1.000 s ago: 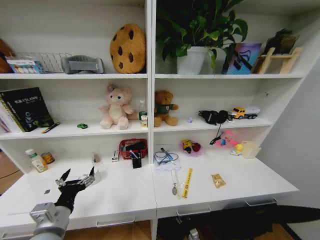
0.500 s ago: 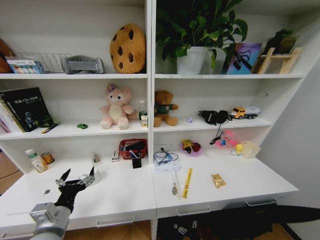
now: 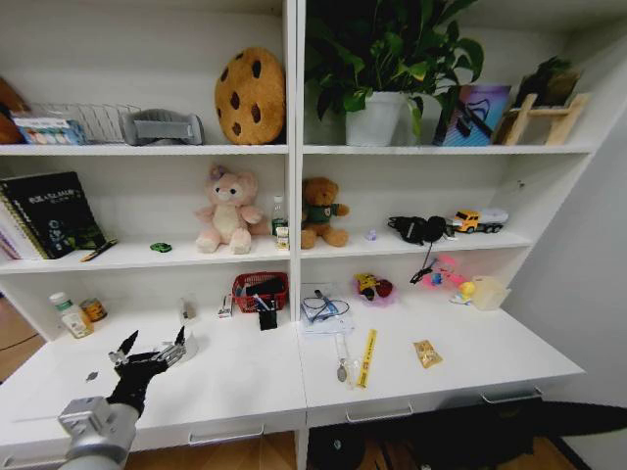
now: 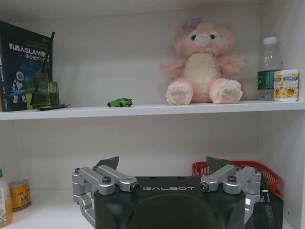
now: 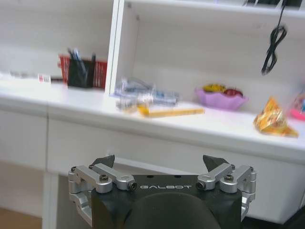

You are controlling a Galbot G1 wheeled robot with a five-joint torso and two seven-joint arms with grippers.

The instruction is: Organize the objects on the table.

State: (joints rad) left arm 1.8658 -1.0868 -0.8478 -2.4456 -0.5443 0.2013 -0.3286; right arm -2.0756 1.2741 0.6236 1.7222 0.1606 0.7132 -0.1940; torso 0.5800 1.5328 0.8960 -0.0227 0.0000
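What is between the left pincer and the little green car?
The shelf board is. The green car sits on top of it, and the open left pincer hovers lower, over the table. Nothing else blocks it.

Black end effector (image 4: 162, 164), silver screwed finger links, white GALBOT lettering.

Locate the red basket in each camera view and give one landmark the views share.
Head view: the red basket stands at the back of the table, under the pink bear.
Left wrist view: behind the left gripper.
Right wrist view: far back, behind the black pen holder.
Shared landmark: that pen holder.
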